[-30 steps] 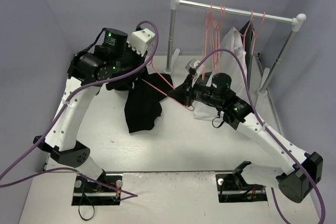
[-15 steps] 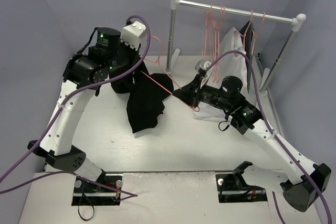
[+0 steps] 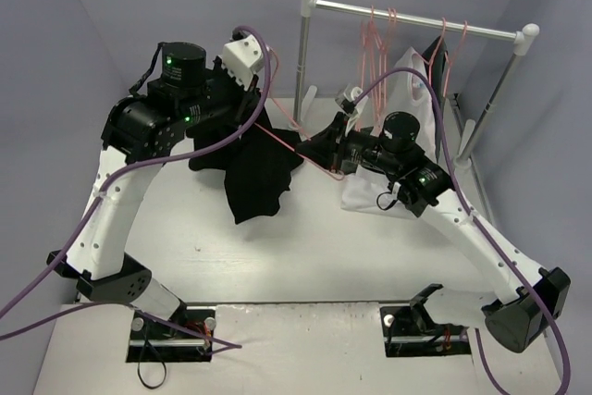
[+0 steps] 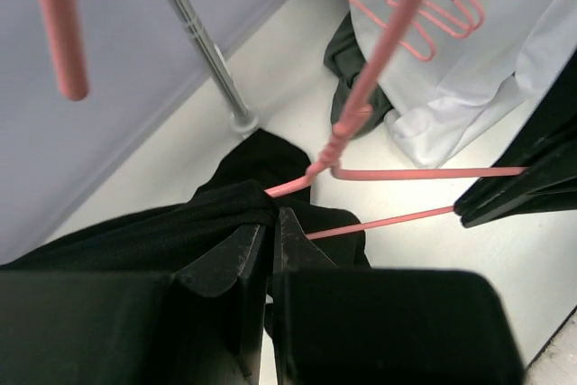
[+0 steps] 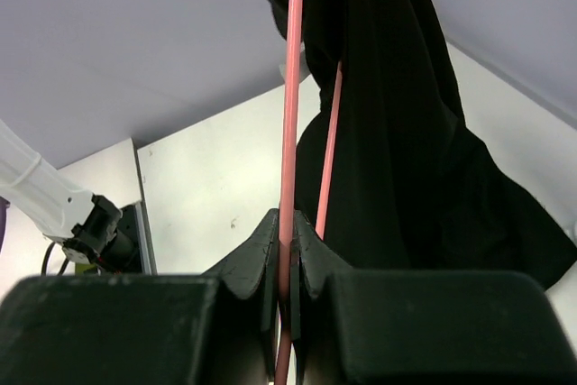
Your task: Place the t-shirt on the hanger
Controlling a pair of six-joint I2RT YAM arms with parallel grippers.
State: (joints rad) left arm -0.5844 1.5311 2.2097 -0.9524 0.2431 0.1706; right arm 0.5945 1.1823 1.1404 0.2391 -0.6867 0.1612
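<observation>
While the left pincer [image 4: 270, 224] pinches the t-shirt [image 4: 171, 227], the right pincer [image 5: 290, 233] clamps the hanger [image 5: 291, 87].

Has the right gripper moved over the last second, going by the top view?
Yes. The right gripper, shut on the hanger, has shifted up the top view, closer to the rack's left post.

The t-shirt [image 3: 259, 178] is soft black cloth, matt, with a fine knit grain showing close up. The hanger [image 4: 424, 171] is thin pink wire with a smooth, faintly glossy coating. The left tool [image 4: 270, 223] and the right tool [image 5: 288, 223] look like matt black plastic. The rack rail [image 3: 416, 19] is bright polished metal. The white garment [image 4: 469, 87] is smooth cloth, and the tabletop [image 3: 305, 256] is plain matt white.
</observation>
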